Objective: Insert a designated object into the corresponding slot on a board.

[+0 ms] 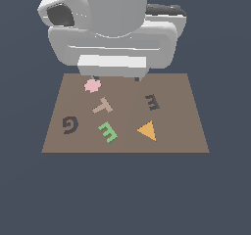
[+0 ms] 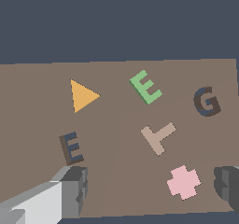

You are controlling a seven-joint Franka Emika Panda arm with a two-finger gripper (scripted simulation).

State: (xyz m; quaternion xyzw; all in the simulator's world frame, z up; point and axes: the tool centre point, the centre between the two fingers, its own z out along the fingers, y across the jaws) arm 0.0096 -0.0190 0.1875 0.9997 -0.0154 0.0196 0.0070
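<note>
Altogether one loose shape (the green E (image 1: 108, 132)), two recesses; tool (image 2: 151, 185) seemingly open, empty.

Your arm fills the upper half of the exterior view, its bulky white wrist and hand housing hanging at twelve o'clock from the frame's centre. The gripper (image 1: 116, 77) points straight down, and only the dark tips of its two fingers peek out below the housing there. In the wrist view your fingers (image 2: 77, 190) stand wide apart, one at seven o'clock and the other at four o'clock, with nothing held between them. The jaws are spread and empty.
</note>
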